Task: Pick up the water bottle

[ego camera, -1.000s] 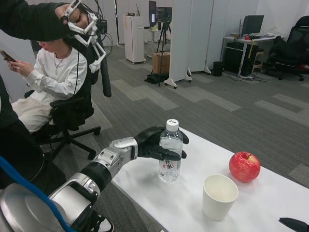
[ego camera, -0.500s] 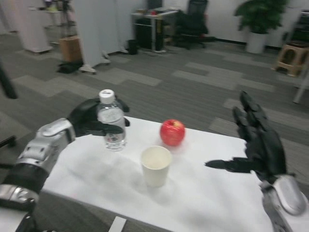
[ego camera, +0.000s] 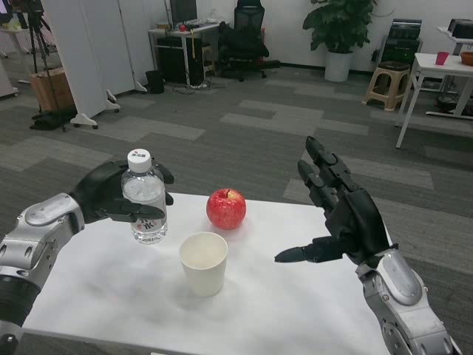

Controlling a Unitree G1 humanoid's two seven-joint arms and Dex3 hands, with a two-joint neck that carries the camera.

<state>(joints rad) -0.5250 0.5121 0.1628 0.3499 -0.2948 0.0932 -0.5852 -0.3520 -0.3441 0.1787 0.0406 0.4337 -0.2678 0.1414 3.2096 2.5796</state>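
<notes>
The left hand (ego camera: 111,196) is wrapped around the clear plastic water bottle with the white cap (ego camera: 145,198), which stands upright near the far left edge of the white bench (ego camera: 295,296). The grasp looks set, so the lift should go straight up, keeping the bottle vertical and away from the white paper cup (ego camera: 203,262) and red apple (ego camera: 226,208). The right hand (ego camera: 344,214) hovers empty, fingers spread.

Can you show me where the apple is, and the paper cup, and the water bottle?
apple (ego camera: 226,208), head view, middle of its red skin.
paper cup (ego camera: 202,269), head view, its outer wall.
water bottle (ego camera: 145,188), head view, clear upper body just above the left hand's fingers.
</notes>
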